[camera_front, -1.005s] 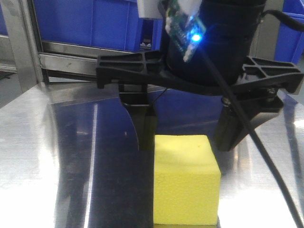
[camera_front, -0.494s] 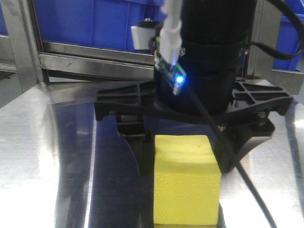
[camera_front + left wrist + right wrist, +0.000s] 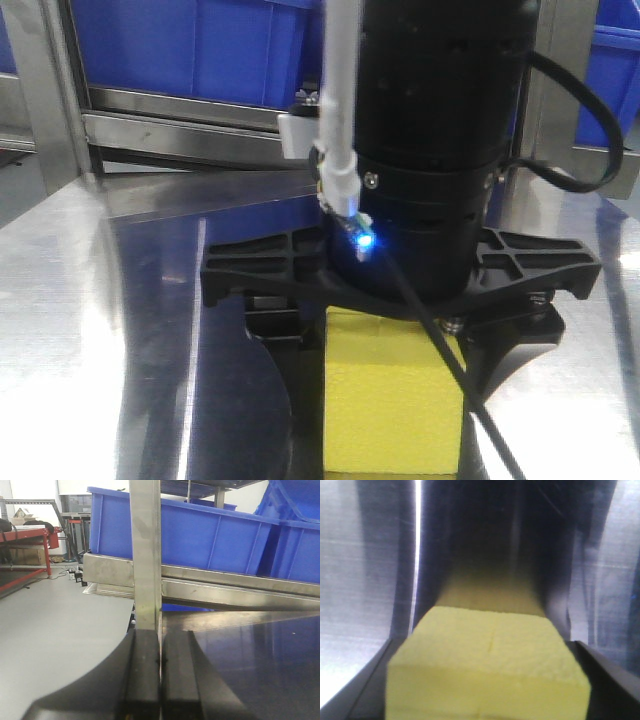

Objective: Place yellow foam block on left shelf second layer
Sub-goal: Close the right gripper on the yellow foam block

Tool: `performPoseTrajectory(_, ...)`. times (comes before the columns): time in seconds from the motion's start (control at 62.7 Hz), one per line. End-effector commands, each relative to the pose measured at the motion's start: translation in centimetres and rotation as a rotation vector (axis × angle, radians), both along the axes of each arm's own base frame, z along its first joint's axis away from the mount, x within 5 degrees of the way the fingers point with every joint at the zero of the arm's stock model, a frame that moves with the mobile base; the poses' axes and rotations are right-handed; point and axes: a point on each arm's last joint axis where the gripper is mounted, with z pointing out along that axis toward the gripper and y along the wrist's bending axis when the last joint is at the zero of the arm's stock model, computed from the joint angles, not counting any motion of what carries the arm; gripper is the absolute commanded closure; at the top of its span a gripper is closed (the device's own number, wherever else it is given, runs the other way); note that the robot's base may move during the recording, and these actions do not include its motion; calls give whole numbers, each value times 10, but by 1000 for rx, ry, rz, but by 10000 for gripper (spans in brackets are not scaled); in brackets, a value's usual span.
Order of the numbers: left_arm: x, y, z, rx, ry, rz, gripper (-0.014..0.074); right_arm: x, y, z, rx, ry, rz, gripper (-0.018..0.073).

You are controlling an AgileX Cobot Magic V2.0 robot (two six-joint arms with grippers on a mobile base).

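Shows, front-facing, the right gripper [image 3: 392, 375] pointing straight down below a black cylindrical wrist [image 3: 440, 150], with a blue LED [image 3: 362, 241] lit at the wrist's 7 o'clock. Has the fingers [image 3: 285, 335] spread and lowered astride the yellow foam block [image 3: 390, 410], one at its 9 o'clock and one at its 3 o'clock, just beside the sides; cannot tell whether they touch. Places the block on the steel tabletop [image 3: 80, 330], at 6 o'clock of that view.

Adds, from the right wrist, the block's pored top face with a faint seam, dark finger edges at 8 and 4 o'clock.

Catches, from the left wrist alone, the left gripper [image 3: 160, 680], fingers pressed together, held about level and facing a steel shelf post [image 3: 145, 555] at 12 o'clock. Shows beyond it blue plastic bins [image 3: 225, 540] on a steel rail [image 3: 240, 587], grey floor [image 3: 50, 625] and a red-framed bench [image 3: 30, 532] at 10 o'clock.
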Motion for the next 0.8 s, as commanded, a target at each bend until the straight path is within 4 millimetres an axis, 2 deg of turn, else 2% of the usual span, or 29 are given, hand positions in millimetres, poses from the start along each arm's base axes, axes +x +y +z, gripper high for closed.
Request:
performPoseTrajectory(0.0, -1, 0, -1, -11, -72, 1, 472, 5, -1, 16, 52, -51, -2, -61)
performPoseTrajectory(0.144, -1, 0, -1, -11, -72, 1, 472, 5, -1, 17, 53, -52, -3, -54)
performPoseTrajectory(0.367, -1, 0, -1, -11, -72, 1, 472, 7, -2, 17, 54, -52, -8, 62)
performPoseTrajectory(0.59, -1, 0, -1, -11, -72, 1, 472, 7, -2, 20, 64, -60, -8, 63)
performPoseTrajectory(0.781, -1, 0, -1, -11, -72, 1, 472, 5, -5, 32, 99, -88, -6, 63)
